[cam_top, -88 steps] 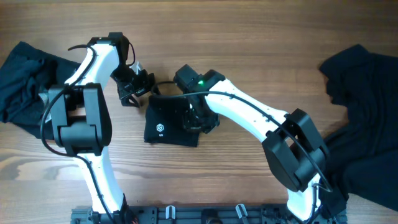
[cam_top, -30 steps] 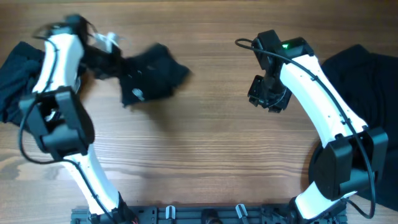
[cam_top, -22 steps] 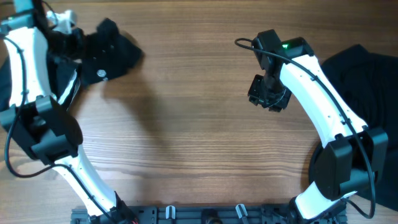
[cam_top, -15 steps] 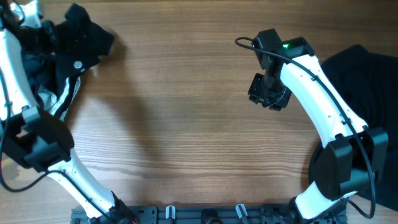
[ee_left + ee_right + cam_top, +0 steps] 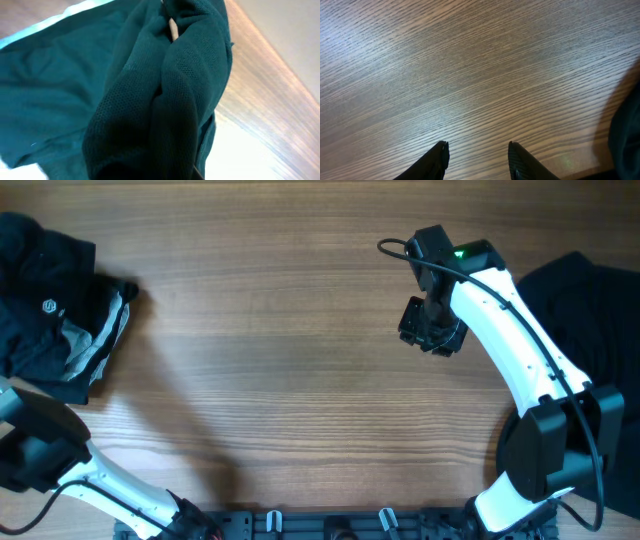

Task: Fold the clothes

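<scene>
Clothes point(image 5: 45, 320) sit in a dark stack at 9 to 10 o'clock in the overhead view, against the left edge of the desk point(image 5: 280, 400). A pale grey layer point(image 5: 105, 340) shows along the stack's 3 o'clock side, and a small white logo point(image 5: 47, 306) lies on top. A second, loose pile point(image 5: 590, 350) of dark cloth spreads at 3 o'clock, running off the right edge.

The right hand point(image 5: 432, 330) hangs over bare wood toward 2 o'clock from the centre, well apart from both heaps. In its wrist view the two fingers point(image 5: 440, 156) stand wide apart with nothing between them, only wood grain below. A dark edge of the pile point(image 5: 626, 130) cuts in at 3 o'clock of that view.

The left hand is off the overhead's left edge. Its wrist view is filled by a bunched fold point(image 5: 165, 100) of dark cloth hanging close to the lens, with flatter cloth spread at 9 o'clock and wood at 3 o'clock. The fingers are hidden, so I cannot tell how far they are open, but they grip the fold.
</scene>
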`<state>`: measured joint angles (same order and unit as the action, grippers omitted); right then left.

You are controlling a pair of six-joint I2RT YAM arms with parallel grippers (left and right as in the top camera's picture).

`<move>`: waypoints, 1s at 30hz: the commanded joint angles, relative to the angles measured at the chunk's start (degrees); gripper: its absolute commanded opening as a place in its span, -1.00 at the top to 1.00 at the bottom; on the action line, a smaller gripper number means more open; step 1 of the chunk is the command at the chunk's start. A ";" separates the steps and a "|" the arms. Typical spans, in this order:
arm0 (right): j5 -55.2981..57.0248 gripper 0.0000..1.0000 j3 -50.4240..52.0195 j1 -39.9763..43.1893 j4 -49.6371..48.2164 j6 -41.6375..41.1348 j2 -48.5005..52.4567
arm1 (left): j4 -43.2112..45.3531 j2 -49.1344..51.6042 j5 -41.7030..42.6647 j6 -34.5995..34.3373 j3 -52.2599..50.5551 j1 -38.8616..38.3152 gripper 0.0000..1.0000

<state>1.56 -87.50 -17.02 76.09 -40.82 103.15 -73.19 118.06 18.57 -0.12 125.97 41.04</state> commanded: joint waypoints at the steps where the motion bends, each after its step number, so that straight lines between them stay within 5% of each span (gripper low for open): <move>1: 0.96 0.13 -0.15 0.39 -0.15 0.35 -0.63 | -0.39 -0.87 -4.57 -0.39 1.05 1.01 0.79; 4: 0.96 0.14 -0.15 0.39 -0.04 0.35 -0.63 | -0.13 -0.87 -5.22 -0.37 0.98 1.62 0.77; 6: 0.96 0.14 -0.15 0.39 -0.04 0.37 -0.63 | -0.13 -0.87 -6.36 -0.37 0.98 2.05 0.56; 9: 0.94 0.14 -0.15 0.39 -0.02 0.37 -0.63 | 0.33 -0.87 -9.33 -2.89 0.98 3.10 -0.20; 15: 0.94 0.13 -0.15 0.39 -0.02 0.37 -0.63 | 0.52 -0.87 -9.75 -5.51 1.01 3.52 -0.35; 21: 0.94 0.13 -0.15 0.39 -0.42 0.35 -0.63 | 1.81 -0.87 8.52 -4.37 0.66 -1.16 -0.37; 24: 0.94 0.14 -0.15 0.39 -0.22 0.35 -0.63 | 2.08 -0.28 8.44 -4.44 -0.24 -3.08 -0.60; 30: 0.92 0.14 -0.15 0.39 -0.13 0.63 -0.63 | 8.98 2.60 8.39 -4.39 -10.43 -0.85 -0.65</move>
<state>1.56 -87.50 -17.02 75.79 -40.82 103.15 -67.11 118.10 25.82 -4.82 121.51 38.02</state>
